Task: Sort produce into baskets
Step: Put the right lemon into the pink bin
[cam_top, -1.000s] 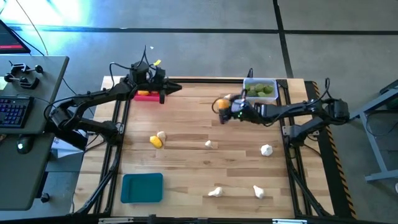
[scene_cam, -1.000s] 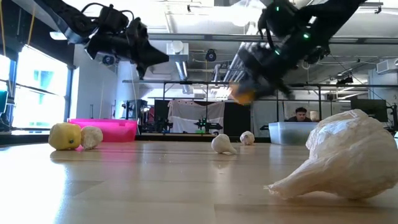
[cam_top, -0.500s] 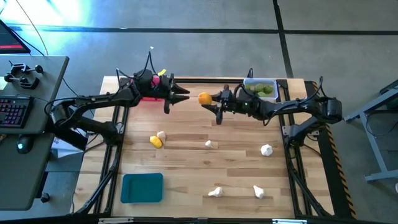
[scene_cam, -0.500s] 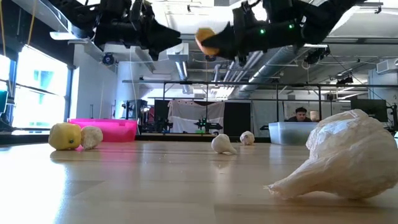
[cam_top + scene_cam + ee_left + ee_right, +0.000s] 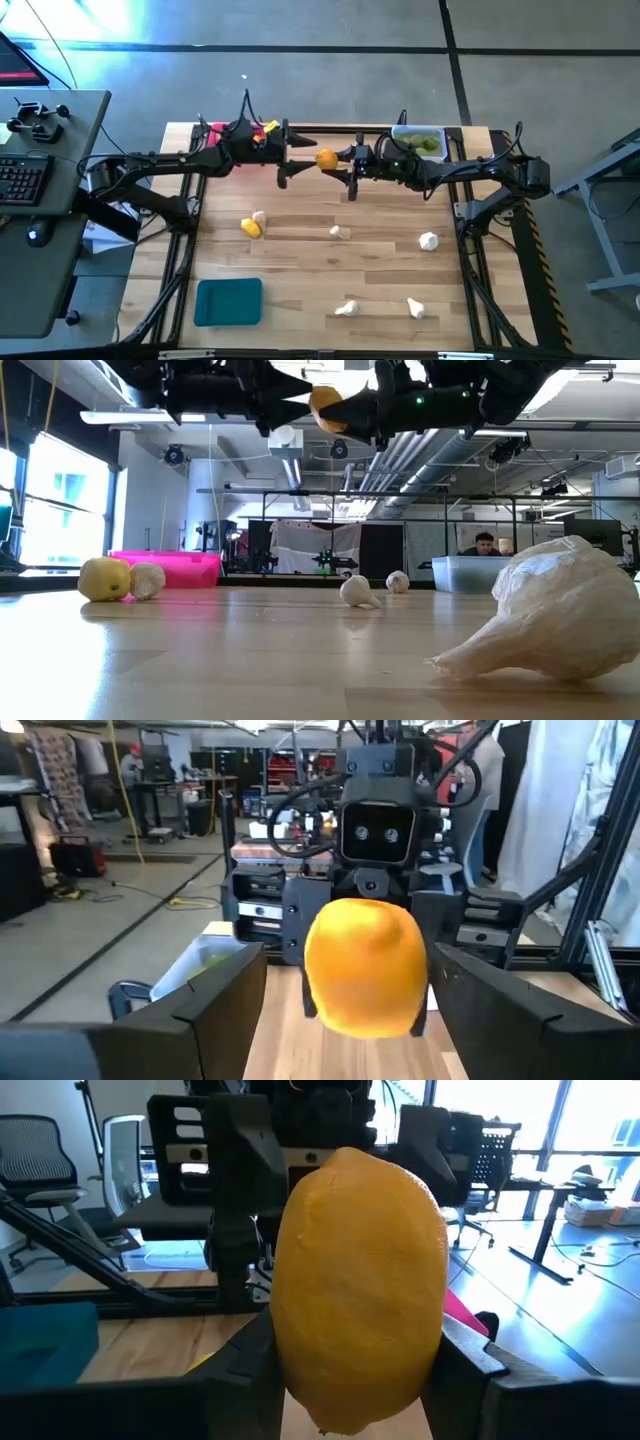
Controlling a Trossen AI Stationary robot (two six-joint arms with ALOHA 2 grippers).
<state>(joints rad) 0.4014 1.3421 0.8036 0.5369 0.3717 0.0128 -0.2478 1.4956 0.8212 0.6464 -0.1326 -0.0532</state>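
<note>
Right wrist view: smooth, yellow-orange lemon [image 5: 358, 1285] fills right claw [image 5: 350, 1365].

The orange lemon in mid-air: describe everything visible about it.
The lemon is yellow-orange, smooth and oval. It is clamped in the right gripper and held high above the table, touching nothing else. The open left gripper faces it closely, one finger on either side, not yet closed on it.
</note>
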